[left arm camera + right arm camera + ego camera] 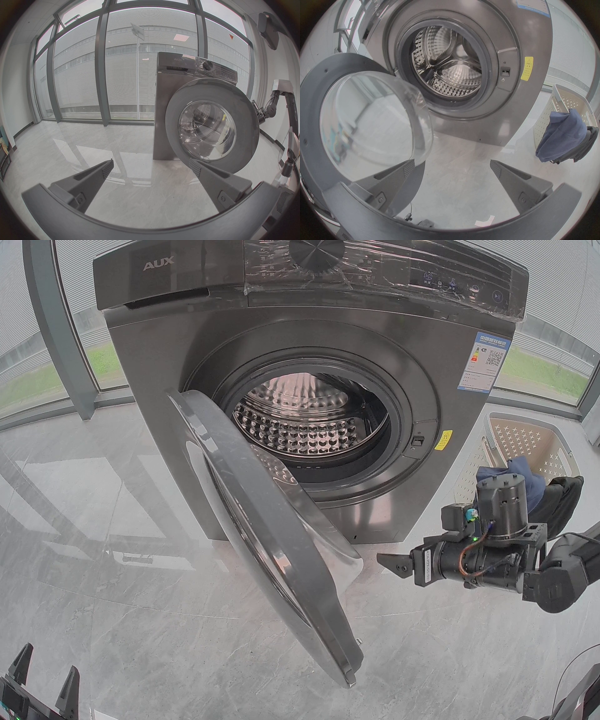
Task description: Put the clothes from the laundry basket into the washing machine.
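Observation:
The grey washing machine [312, 334] stands ahead with its round door [269, 540] swung open to the left; the steel drum [300, 415] holds nothing I can see. To its right a beige laundry basket [531, 440] carries a blue garment [531, 474] and a black garment [562, 502] draped over its near rim. My right gripper [395, 565] hovers open above the floor between door and basket, nothing between its fingers [518, 184]. My left gripper [49, 662] is low at the near left, open and empty, facing the door's outer side [243, 131].
Glossy grey tiled floor [125, 590] spreads wide to the left of the machine. Glass walls with a dark pillar [56, 327] stand behind. The open door juts far out toward me. A small white scrap [484, 222] lies on the floor under the right gripper.

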`<state>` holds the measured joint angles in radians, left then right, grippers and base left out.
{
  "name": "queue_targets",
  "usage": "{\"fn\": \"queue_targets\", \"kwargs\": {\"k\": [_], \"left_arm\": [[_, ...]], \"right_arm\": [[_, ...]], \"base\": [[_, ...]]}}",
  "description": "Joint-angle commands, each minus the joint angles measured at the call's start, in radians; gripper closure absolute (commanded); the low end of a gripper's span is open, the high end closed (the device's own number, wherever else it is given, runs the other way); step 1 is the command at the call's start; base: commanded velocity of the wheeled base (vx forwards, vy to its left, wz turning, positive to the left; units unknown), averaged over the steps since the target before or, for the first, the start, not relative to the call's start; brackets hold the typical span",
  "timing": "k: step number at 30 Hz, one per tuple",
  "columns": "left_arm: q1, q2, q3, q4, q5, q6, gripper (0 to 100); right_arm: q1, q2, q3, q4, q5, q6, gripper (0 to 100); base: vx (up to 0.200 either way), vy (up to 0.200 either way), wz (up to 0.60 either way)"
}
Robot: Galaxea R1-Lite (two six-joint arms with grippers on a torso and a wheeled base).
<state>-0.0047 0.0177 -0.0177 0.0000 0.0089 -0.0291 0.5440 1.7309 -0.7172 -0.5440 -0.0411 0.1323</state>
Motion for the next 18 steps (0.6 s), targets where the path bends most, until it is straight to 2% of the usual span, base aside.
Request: {"fn": "queue_targets", "kwargs": {"k": [1, 6, 9, 10, 14, 18], "left_arm": [[0.000, -0.013, 0.016, 0.000, 0.000, -0.002, 0], [0.000, -0.013, 0.016, 0.000, 0.000, -0.003, 0], [0.000, -0.013, 0.016, 0.000, 0.000, -0.003, 0], [0.000, -0.013, 0.016, 0.000, 0.000, -0.003, 0], [0.000, -0.013, 0.015, 0.000, 0.000, -0.003, 0], [0.000, -0.013, 0.015, 0.000, 0.000, -0.002, 0]], "right_arm": [[-0.024, 0.104, -0.091, -0.001, -0.003, 0.001, 0], [-0.009, 0.173, -0.151, -0.001, -0.003, 0.004, 0], [0.008, 0.176, -0.146, -0.001, -0.002, 0.006, 0], [0.040, 0.168, -0.136, 0.001, -0.002, 0.007, 0], [0.096, 0.133, -0.096, -0.001, -0.002, 0.009, 0], [0.100, 0.131, -0.103, -0.001, -0.002, 0.010, 0]], "base": [[0.000, 0.000, 0.00], [0.000, 0.000, 0.00], [0.000, 0.000, 0.00], [0.000, 0.000, 0.00], [0.000, 0.000, 0.00], [0.000, 0.000, 0.00]]}}
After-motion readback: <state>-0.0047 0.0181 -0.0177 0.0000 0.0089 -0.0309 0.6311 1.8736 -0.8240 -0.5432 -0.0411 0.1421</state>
